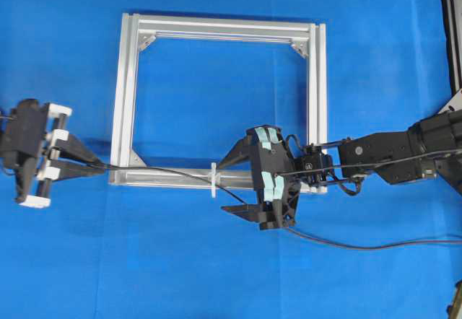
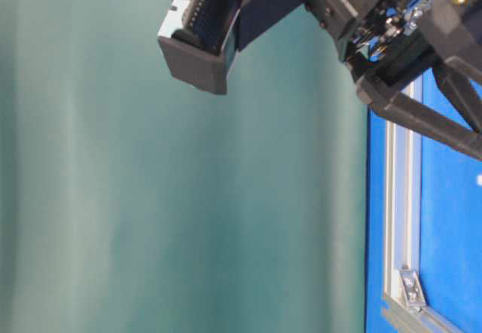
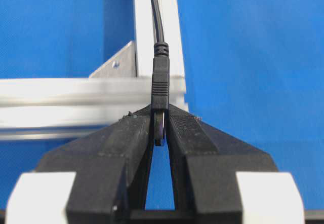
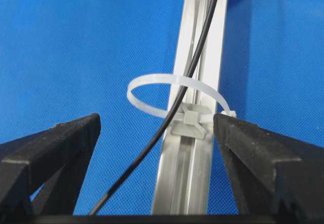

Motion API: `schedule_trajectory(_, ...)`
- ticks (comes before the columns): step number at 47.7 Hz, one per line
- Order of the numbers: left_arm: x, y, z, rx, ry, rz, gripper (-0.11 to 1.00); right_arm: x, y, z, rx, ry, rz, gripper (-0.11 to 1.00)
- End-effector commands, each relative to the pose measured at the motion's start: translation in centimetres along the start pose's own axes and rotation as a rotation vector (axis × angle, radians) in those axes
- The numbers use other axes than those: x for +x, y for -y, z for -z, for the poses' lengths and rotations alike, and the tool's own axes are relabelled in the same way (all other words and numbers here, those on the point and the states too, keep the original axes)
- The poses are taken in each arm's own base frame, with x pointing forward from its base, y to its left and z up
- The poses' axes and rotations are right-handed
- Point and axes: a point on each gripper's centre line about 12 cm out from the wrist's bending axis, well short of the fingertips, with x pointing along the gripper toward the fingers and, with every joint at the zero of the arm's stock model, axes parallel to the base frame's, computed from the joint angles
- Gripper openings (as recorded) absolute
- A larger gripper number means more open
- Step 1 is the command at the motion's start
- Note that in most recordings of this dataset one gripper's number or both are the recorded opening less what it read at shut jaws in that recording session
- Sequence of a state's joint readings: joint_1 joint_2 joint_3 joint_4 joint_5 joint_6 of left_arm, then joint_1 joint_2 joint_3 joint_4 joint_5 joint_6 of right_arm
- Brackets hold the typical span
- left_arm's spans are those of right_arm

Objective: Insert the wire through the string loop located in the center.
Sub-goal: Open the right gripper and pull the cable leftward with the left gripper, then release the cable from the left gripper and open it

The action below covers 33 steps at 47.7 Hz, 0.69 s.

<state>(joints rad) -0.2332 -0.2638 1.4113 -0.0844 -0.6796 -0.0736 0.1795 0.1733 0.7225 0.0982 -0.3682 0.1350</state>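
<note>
Since the plug end of the wire [image 3: 160, 89] sits pinched between the fingertips of the left claw [image 3: 160, 133], clenched on it at the lower left corner of the aluminium frame [image 1: 126, 88], that hard moulded plug looks like the soundest place to hold. Beyond the plug the cable is thin, light and limp, so it will likely sag and slide rather than push. It runs along the frame's near rail and passes through the string loop [image 4: 174, 95], a flimsy white tie standing on that rail. Just past the loop the right claw [image 4: 157, 133] hangs released, jaws spread wide on either side of the rail, grasping nothing, above the blue surface [image 1: 216, 261]
</note>
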Motion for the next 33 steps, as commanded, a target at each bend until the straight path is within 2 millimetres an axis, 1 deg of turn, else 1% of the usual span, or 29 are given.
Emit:
schedule_trajectory(1, -0.8, 0.0, -0.3, -0.002, 0.035, 0.006, 0.05, -0.7, -0.6, -1.5, -0.001, 0.047, -0.015, 0.89)
schedule_trajectory(5, -1.2, 0.1, -0.7, 0.0, 0.054, 0.012, 0.05, -0.7, -0.6, -1.5, -0.001, 0.047, -0.015, 0.89)
schedule_trajectory(8, -1.2, 0.2, -0.7, 0.007, 0.036, 0.012, 0.05, -0.7, -0.6, -1.6, 0.0, 0.048, -0.015, 0.89)
schedule_trajectory(20, -0.1, 0.4, -0.8, 0.007, -0.077, 0.009, 0.05, -0.6, -0.6, -1.7, -0.001, 0.051, -0.016, 0.89)
schedule_trajectory(31, -0.1, 0.5, -1.0, 0.018, -0.088, 0.012, 0.06, -0.7, -0.8, -1.8, -0.003, 0.054, -0.02, 0.89)
schedule_trajectory(33, -0.1, 0.5, -1.1, 0.014, -0.086, 0.012, 0.08, -0.6, -0.8, -1.9, -0.001, 0.055, -0.02, 0.89)
